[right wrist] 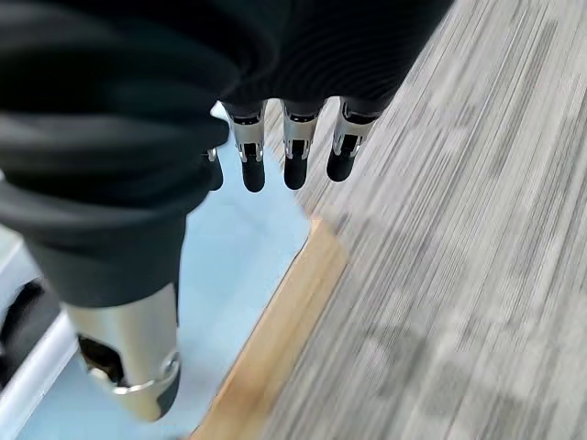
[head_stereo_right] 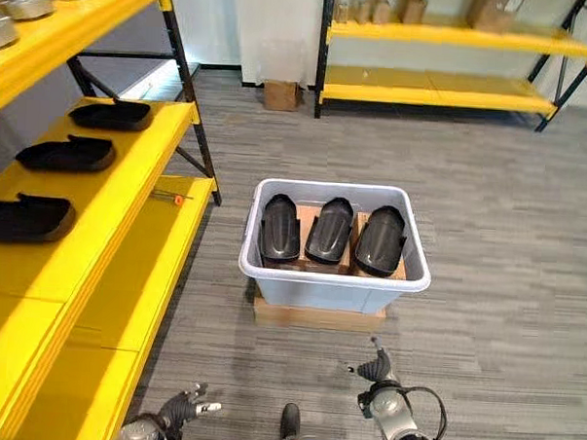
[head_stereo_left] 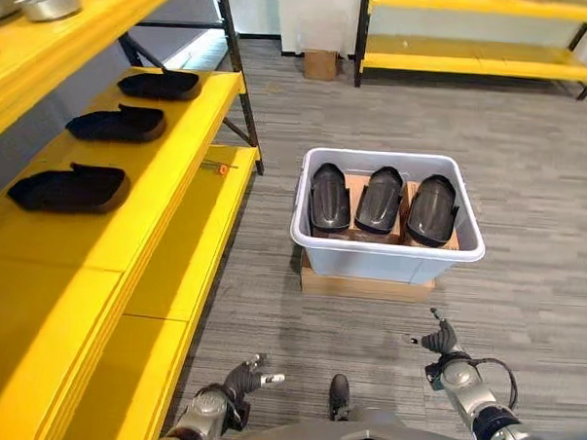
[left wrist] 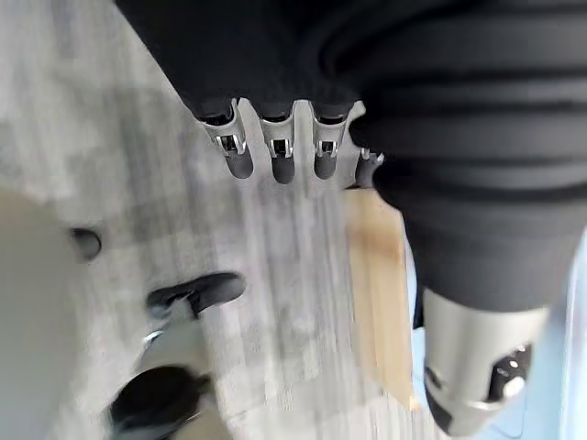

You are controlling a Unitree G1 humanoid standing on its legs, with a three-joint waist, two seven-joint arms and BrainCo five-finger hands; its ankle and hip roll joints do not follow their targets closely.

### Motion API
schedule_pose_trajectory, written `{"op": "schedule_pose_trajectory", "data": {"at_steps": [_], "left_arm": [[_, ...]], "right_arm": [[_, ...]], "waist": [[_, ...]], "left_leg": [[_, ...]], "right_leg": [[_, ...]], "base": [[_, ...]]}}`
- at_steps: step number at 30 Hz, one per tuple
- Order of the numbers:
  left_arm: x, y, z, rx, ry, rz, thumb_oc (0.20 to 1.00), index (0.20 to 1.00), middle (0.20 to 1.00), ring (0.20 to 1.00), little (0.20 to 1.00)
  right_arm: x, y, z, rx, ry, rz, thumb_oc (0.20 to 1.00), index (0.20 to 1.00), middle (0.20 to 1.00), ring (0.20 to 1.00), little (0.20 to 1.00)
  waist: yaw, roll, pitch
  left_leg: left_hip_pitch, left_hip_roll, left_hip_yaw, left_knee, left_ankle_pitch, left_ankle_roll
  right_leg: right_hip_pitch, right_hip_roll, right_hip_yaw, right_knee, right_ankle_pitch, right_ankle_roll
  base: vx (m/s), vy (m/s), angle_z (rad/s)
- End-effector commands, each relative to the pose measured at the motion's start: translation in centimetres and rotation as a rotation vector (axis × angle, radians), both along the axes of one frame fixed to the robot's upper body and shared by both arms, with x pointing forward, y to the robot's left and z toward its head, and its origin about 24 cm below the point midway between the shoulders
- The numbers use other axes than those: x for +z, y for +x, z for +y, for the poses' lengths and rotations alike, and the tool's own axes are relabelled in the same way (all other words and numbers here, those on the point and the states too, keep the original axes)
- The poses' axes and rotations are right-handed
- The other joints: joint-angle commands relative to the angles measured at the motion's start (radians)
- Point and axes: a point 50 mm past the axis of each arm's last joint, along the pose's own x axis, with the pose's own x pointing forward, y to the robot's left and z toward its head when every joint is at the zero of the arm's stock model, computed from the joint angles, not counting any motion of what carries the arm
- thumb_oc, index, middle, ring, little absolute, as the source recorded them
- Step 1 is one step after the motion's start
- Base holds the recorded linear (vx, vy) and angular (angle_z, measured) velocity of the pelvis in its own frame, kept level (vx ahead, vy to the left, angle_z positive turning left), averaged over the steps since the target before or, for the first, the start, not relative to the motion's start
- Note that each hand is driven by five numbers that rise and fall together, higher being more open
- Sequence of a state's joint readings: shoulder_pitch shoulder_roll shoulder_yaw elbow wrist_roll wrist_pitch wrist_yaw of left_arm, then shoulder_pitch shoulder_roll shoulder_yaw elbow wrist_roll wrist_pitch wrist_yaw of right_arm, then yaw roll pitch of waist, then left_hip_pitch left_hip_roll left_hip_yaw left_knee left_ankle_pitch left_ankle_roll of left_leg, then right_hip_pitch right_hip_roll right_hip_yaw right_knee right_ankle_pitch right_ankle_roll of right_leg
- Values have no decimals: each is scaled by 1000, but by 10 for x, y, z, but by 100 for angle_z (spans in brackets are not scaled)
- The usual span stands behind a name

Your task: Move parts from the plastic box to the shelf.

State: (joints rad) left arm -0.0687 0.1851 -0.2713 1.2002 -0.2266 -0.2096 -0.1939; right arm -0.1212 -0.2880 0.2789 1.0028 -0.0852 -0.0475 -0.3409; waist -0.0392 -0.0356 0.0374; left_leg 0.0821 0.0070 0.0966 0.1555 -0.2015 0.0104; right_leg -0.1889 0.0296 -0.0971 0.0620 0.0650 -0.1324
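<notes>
Nearest, the left hand [head_stereo_left: 236, 381] and right hand [head_stereo_left: 442, 341] are hanging low, fingers relaxed and holding nothing. Beyond, three black parts [head_stereo_left: 380, 198] are waiting in the plastic box [head_stereo_left: 387, 257]; others are lying on the shelf [head_stereo_left: 159, 165] at left.

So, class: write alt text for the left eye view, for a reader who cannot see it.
A pale plastic box on a flat wooden base holds three black parts side by side. To its left, a yellow shelf already carries three similar black parts. The left hand and right hand hang open and empty over the grey floor.
</notes>
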Motion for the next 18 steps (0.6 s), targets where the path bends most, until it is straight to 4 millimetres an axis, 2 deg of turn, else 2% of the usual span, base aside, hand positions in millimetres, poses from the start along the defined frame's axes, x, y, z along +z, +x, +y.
{"op": "schedule_pose_trajectory", "data": {"at_steps": [1,4,7,9,13,14,15,17,18], "left_arm": [[-1,-1,-4,29,-14,-15,1000,1000,1000,1000,1000],[-2,-7,-3,53,-13,-19,1000,1000,1000,1000,1000],[-2,-8,-2,73,-16,-24,1000,1000,1000,1000,1000],[-1,-5,2,113,-14,-38,1000,1000,1000,1000,1000],[3,8,1,136,-8,-70,1000,1000,1000,1000,1000],[4,9,1,135,-8,-74,1000,1000,1000,1000,1000],[5,12,2,137,-6,-82,1000,1000,1000,1000,1000],[8,18,0,128,-5,-102,1000,1000,1000,1000,1000],[9,20,0,123,-2,-119,1000,1000,1000,1000,1000]], "right_arm": [[2,-5,-11,-43,-117,-39,1000,1000,1000,1000,1000],[4,-7,-18,-65,-171,-51,1000,1000,1000,1000,1000],[5,-7,-21,-70,-200,-55,1000,1000,1000,1000,1000],[6,-8,-25,-88,-230,-64,1000,1000,1000,1000,1000],[6,-9,-27,-106,-228,-64,1000,1000,1000,1000,1000],[6,-10,-27,-112,-223,-61,1000,1000,1000,1000,1000],[5,-11,-27,-121,-209,-55,1000,1000,1000,1000,1000],[4,-12,-28,-141,-187,-47,1000,1000,1000,1000,1000],[3,-13,-27,-140,-182,-43,1000,1000,1000,1000,1000]], "waist": [[-24,-25,5],[-26,-15,-8],[-27,-8,-13],[-31,0,-19],[-39,4,-15],[-39,4,-14],[-39,5,-11],[-40,10,-1],[-38,14,4]], "left_leg": [[-2,17,-23,-64,38,-10],[-7,25,-20,-45,35,-23],[-22,32,-19,-16,56,-29],[-53,51,12,57,92,-40],[-98,75,98,183,113,-54],[-111,76,100,196,115,-54],[-120,67,109,191,95,-48],[-136,61,136,182,93,-45],[-152,42,146,142,83,-35]], "right_leg": [[-14,-109,-22,12,7,174],[-3,-95,-21,4,-12,155],[2,-84,-19,4,-26,144],[24,-69,-28,-6,-48,123],[63,-60,-56,-24,-70,102],[69,-59,-58,-26,-73,101],[74,-62,-61,-23,-82,102],[90,-61,-65,-24,-88,105],[99,-62,-63,-25,-92,110]], "base": [[190,-176,-17],[195,-190,-9],[99,-126,-14],[145,-226,3],[71,-157,21],[45,-90,14],[52,-69,17],[60,-43,15],[76,-5,15]]}}
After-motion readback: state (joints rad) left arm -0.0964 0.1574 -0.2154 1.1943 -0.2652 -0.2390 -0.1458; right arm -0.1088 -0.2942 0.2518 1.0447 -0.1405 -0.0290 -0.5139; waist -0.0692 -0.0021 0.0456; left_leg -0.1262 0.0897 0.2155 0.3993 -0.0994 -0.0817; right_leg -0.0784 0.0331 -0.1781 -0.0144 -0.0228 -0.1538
